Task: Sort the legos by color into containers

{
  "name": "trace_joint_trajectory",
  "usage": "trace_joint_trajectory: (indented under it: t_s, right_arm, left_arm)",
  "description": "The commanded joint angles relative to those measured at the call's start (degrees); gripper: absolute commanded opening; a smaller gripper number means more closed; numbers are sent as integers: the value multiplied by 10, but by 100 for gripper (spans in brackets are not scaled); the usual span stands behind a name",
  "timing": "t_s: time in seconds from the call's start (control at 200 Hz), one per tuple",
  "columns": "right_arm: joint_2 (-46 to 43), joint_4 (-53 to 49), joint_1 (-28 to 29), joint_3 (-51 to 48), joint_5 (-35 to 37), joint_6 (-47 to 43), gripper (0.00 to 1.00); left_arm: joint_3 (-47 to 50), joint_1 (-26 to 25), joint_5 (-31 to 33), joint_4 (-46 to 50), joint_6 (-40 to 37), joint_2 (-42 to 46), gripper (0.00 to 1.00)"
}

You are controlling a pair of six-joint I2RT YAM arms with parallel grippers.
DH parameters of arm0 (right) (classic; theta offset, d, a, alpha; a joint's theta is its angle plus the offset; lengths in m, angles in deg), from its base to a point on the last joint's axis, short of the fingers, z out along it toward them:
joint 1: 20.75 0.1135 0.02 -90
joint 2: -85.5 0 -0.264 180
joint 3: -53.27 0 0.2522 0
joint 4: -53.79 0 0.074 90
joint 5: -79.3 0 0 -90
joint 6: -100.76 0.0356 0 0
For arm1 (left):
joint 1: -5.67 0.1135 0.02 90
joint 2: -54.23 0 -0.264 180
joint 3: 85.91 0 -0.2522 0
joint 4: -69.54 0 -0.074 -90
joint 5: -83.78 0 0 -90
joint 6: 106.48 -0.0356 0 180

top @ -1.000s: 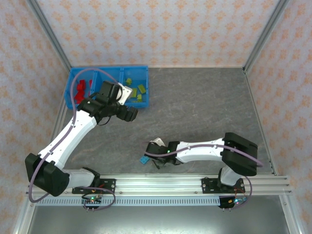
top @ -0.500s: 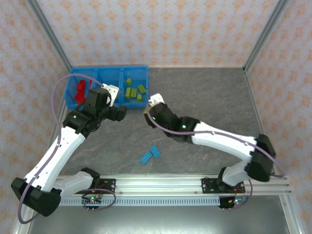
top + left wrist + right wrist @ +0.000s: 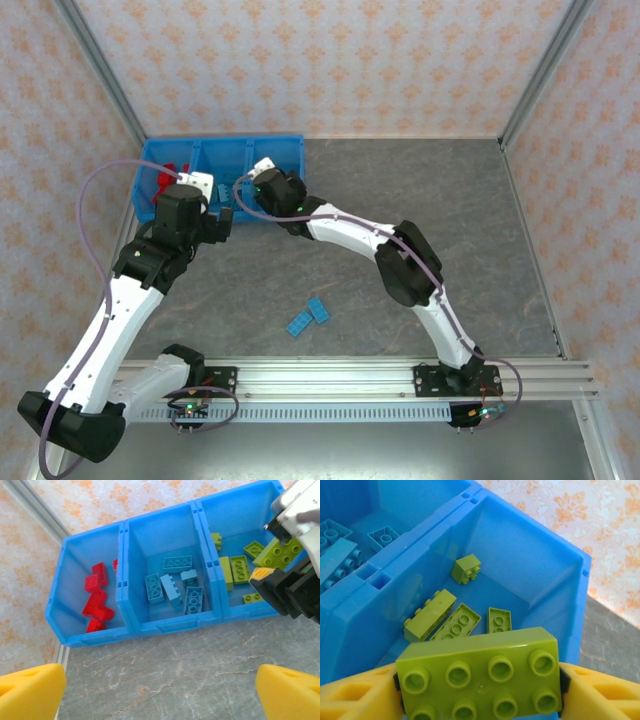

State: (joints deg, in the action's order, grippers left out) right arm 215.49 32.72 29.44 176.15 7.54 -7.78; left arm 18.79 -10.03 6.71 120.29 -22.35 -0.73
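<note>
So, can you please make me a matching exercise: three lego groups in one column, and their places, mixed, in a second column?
Things:
1. red legos
2. green lego
3. two loose blue legos

Places:
A. on the table
B. between the right pincer fingers
C. in the left bin

Pairs: 1-C, 2-B, 3-A.

- The containers (image 3: 170,626): smooth blue plastic, a little glossy, with soft reflections on the walls.
- The lime green lego (image 3: 480,677) above the containers: hard glossy plastic, with a small shine on the studs.
- The right gripper (image 3: 479,692) over the containers: fingers (image 3: 602,695) of matt yellow plastic.
- The table (image 3: 480,200) under the containers: grey, stone-like, matt.
- The rail (image 3: 330,378), well apart from the containers: bare metal.
</note>
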Motion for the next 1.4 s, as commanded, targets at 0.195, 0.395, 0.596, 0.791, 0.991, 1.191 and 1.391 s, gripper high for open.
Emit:
trace_joint_trajectory:
  t_s: [0.195, 0.395, 0.596, 0.791, 0.991, 1.191, 1.391]
  right_arm:
    - [-78, -24, 1, -17, -13, -4, 84]
    - [-232, 15, 1, -171, -42, 39, 86]
    - [-466, 45, 1, -388, -96, 138, 95]
    - [-656, -42, 1, -531, -249, 218, 99]
    - [-793, -163, 1, -609, -289, 289, 99]
    - [-864, -204, 1, -635, -216, 301, 99]
    - [-848, -201, 1, -636, -208, 303, 99]
  left_arm:
    - [10, 4, 13, -23, 4, 10, 97]
    - [17, 3, 0, -28, -5, 17, 97]
    - [15, -6, -100, -23, -44, 1, 97]
    - [-51, -88, -113, 75, -7, -70, 100]
    - [-31, -182, -209, 142, 152, -122, 100]
    - [56, -310, -224, 85, 255, -176, 98]
    - [73, -406, -220, 49, 317, -291, 87]
